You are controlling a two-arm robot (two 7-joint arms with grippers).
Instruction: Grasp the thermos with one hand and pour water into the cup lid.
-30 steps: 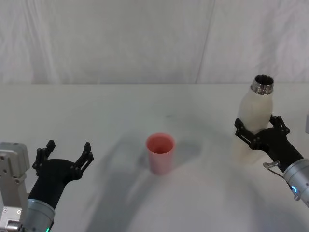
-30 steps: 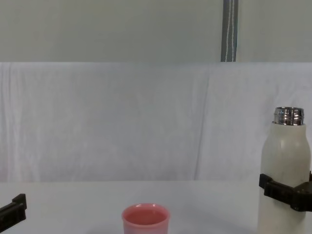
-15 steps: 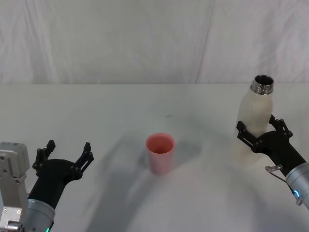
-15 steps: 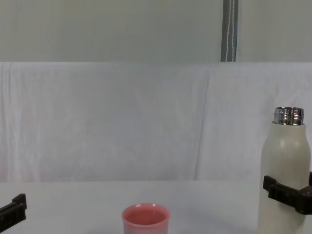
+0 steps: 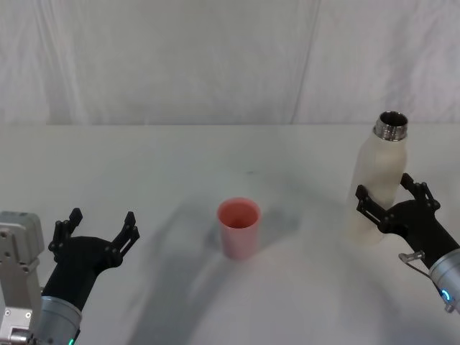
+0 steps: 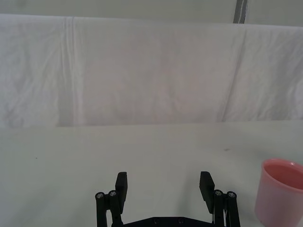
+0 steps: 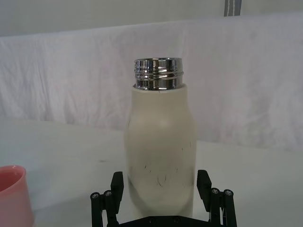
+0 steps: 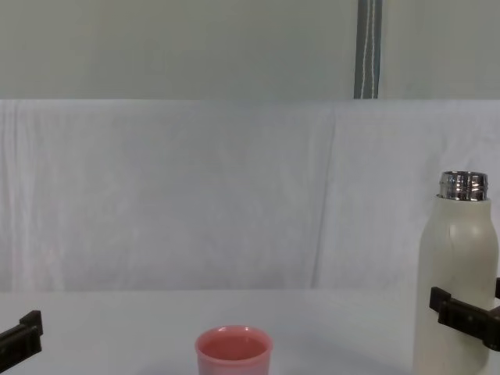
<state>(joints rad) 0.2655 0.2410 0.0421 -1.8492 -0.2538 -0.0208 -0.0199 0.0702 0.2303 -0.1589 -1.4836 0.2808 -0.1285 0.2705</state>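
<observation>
**Right tool brackets the thermos, grip not closed**

Clearly the right tool [image 5: 392, 203] is placed for a side grasp: its black fingers [image 7: 203, 183] stand on either side of the lower body of the thermos [image 5: 377, 183], spread wider than the bottle, so nothing is gripped. The right wrist view shows a slim gap between each finger and the cream wall. Bracketing low on the body looks deliberate to me, since it leaves the steel neck [image 7: 158, 74] free to tip toward the cup; whether that low hold will control a tall bottle well is a fair worry.

The thermos stands upright on the white counter [image 5: 180, 165], uncapped, at about 3 o'clock from the cup lid [image 5: 238, 227] and well apart from it. The pink cup lid sits upright, mouth open, near the middle of the counter, so it is ready to receive water.

The left tool [image 5: 97, 231] hovers at about 9 o'clock from the cup lid, fingers spread and holding nothing. It is well apart from the cup and looks idle.

Between bottle and cup the counter carries no other object, so the swing toward 9 o'clock meets no obstacle. A draped white cloth [image 8: 195, 195] forms the backdrop at 12 o'clock.
</observation>
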